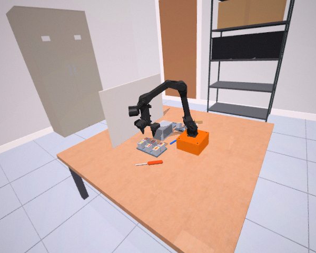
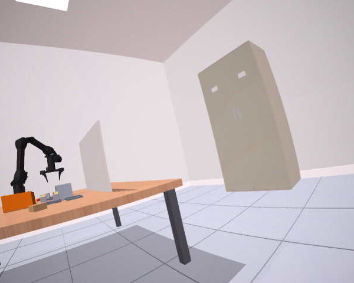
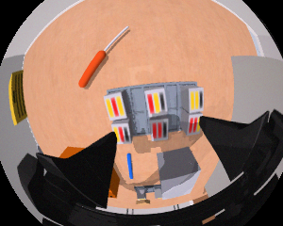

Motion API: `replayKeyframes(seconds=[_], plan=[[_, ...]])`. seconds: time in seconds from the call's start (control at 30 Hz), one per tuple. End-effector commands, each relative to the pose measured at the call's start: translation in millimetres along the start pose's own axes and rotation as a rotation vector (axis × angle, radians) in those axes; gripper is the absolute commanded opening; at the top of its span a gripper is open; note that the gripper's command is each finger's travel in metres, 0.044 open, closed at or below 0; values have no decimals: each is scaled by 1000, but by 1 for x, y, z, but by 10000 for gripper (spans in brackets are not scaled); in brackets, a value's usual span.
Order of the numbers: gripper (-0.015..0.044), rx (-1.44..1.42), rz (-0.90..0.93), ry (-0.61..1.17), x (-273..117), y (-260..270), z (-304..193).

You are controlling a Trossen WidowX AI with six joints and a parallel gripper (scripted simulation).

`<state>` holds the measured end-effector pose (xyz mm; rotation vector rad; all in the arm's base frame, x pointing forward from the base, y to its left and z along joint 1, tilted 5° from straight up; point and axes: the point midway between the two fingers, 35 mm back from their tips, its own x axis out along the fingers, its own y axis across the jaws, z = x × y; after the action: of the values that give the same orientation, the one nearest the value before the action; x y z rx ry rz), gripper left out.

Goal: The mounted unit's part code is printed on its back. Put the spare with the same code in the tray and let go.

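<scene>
My gripper (image 1: 148, 134) (image 2: 53, 180) (image 3: 159, 128) is open and empty, fingers wide apart, pointing down above the spares rack (image 3: 140, 110). The rack holds several light grey spares with striped tops. In the wrist view the back row has a yellow-red-yellow spare (image 3: 115, 104), a red-yellow-black spare (image 3: 156, 101) and a mostly yellow spare (image 3: 195, 99). Nearer are a yellow-red-black spare (image 3: 121, 132), a red-red-black spare (image 3: 159, 129) and a red-red-yellow spare (image 3: 193, 123). A grey housing (image 1: 158, 134) (image 3: 178, 165) stands beside the rack; no printed code shows on it. The flat blue-grey tray (image 2: 74, 197) lies beside the housing.
A tall pale panel (image 1: 127, 111) (image 2: 93, 161) stands beyond the housing. An orange-handled screwdriver (image 1: 155, 162) (image 3: 92, 69) lies beyond the rack. A blue pen (image 1: 173, 142) (image 3: 129, 166) lies near the orange base (image 1: 189, 144) (image 2: 17, 201). A tan block (image 2: 38, 207) is near the table edge.
</scene>
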<state>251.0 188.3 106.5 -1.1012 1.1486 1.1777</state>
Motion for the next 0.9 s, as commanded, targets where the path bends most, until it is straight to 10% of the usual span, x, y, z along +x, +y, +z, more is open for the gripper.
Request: replayKeyframes(seconds=[0.0,0.13,0.87], plan=[[387,-12,-14,-2,6,-2,0],[300,-12,-14,-2,36,-7,6],[300,-12,-14,-2,59,-9,7]])
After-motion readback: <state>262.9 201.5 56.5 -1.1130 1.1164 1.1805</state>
